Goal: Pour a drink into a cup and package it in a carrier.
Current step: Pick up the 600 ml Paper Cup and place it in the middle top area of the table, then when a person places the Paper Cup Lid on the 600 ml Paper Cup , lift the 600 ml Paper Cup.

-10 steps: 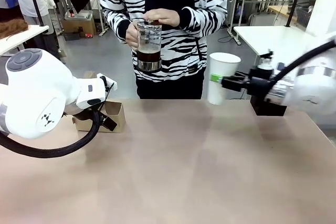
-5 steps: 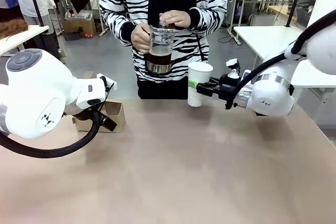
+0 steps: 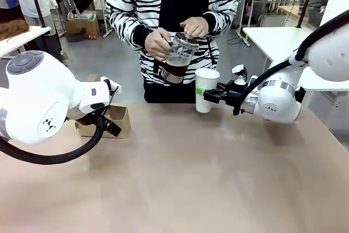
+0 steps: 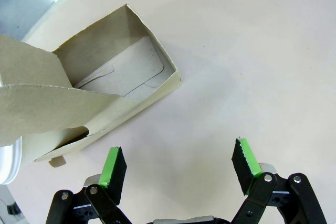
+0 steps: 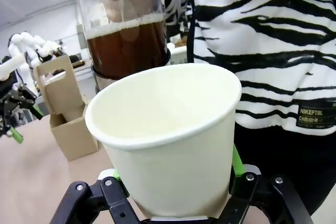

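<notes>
A person at the far side tilts a clear pitcher (image 3: 175, 58) of dark brown drink (image 5: 126, 45) toward the white paper cup (image 3: 206, 89). My right gripper (image 3: 206, 93) is shut on the cup (image 5: 168, 135) and holds it upright above the table's far edge, its mouth open and empty. The brown cardboard carrier (image 3: 112, 120) sits at the table's left, partly behind my left arm. My left gripper (image 4: 178, 163) hangs open well above the table beside the carrier (image 4: 84, 93), nothing between its fingers.
The person's hands (image 3: 158, 42) grip the pitcher's handle and lid close over the cup. White tables (image 3: 278, 39) stand behind on the right. The wide tan tabletop (image 3: 191, 173) lies bare in front.
My right gripper carried the cup leftward toward the person, then held it. The person brought the pitcher to the right and tilted it over the cup. The left arm stayed still.
</notes>
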`<state>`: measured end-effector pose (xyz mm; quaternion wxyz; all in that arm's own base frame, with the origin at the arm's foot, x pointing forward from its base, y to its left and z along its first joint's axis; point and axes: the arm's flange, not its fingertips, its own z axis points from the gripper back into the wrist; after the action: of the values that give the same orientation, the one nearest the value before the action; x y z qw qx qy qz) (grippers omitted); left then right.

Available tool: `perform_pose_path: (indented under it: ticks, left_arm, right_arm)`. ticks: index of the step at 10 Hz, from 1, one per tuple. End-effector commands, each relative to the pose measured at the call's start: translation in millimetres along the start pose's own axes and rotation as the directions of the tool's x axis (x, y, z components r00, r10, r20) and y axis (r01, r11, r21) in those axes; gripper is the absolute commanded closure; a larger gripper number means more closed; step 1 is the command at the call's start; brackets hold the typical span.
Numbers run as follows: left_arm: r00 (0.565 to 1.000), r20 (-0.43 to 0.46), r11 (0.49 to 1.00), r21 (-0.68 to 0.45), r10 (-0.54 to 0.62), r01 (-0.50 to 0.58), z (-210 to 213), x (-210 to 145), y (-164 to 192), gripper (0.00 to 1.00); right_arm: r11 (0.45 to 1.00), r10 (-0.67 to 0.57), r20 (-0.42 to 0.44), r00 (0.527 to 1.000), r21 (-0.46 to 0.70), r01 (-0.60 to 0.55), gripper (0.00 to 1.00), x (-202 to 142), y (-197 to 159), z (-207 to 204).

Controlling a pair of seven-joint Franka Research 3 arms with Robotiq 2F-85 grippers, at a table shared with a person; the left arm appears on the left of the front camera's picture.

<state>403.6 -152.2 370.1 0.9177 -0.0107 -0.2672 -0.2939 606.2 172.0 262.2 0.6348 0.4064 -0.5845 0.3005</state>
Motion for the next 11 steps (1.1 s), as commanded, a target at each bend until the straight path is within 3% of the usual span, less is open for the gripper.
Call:
perform_pose_path:
  ticks: [1, 11]
  left_arm:
    - [1.000, 0.002, 1.000, -0.002, 0.001, -0.001, 0.4, -0.1, 0.4, 0.00]
    - [1.000, 0.002, 1.000, -0.002, 0.001, -0.001, 0.4, -0.1, 0.4, 0.00]
  right_arm:
    - [1.000, -0.001, 0.012, 1.000, 0.006, 0.001, 0.20, 2.3, 2.8, -3.0]
    - [1.000, -0.001, 0.012, 1.000, 0.006, 0.001, 0.20, 2.3, 2.8, -3.0]
